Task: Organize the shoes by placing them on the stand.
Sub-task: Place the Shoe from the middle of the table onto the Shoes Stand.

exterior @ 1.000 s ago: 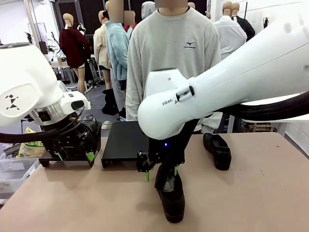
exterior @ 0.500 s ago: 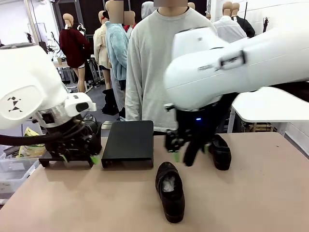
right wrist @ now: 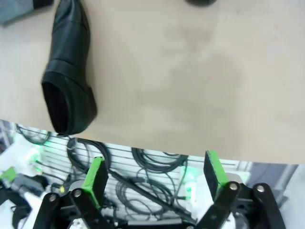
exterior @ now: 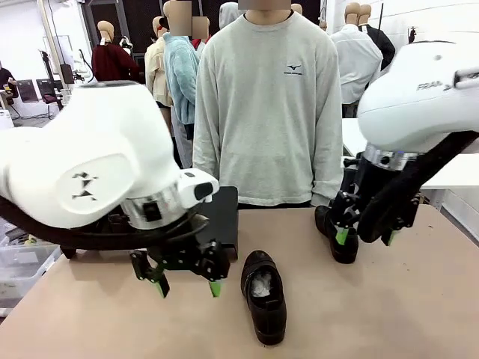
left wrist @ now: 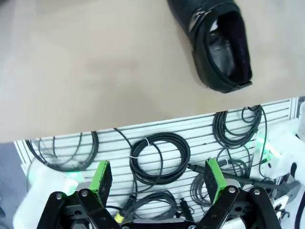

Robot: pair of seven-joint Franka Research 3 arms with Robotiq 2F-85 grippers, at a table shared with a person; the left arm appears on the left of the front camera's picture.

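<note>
Black leather-like shoes, two on the tan table point(exterior: 419, 299), at least one on the stand point(exterior: 227, 217), a flat black platform at the far-left part of the table behind the left arm. Writing: the right arm's white shell carries grey lettering starting "FRA", the rest unreadable. The left arm's shell has small black triangular marks. The person at the far edge wears a grey sweatshirt point(exterior: 262, 112) with a small dark chest emblem; the print under it is too small to read. The left gripper point(exterior: 188, 286) hangs well above the table near the near edge, green pads apart, nothing between them. The centre shoe point(exterior: 263, 295) lies just to its right, close to the near edge and not touched. In the left wrist view the centre shoe point(left wrist: 214, 47) sits up and to the right of the left gripper point(left wrist: 157, 177), its open heel end toward the table's edge; coiled black cables point(left wrist: 159, 157) hang on a white slatted panel below that edge. The right gripper point(exterior: 365, 238) is also spread wide and empty. From the front its pads overlap the far-right shoe point(exterior: 329, 224), which lies near the far edge right of centre; contact cannot be judged from that angle. In the right wrist view the right gripper point(right wrist: 155, 174) frames cables below the edge, with the centre shoe point(right wrist: 69, 76) up and to the left, well clear.
</note>
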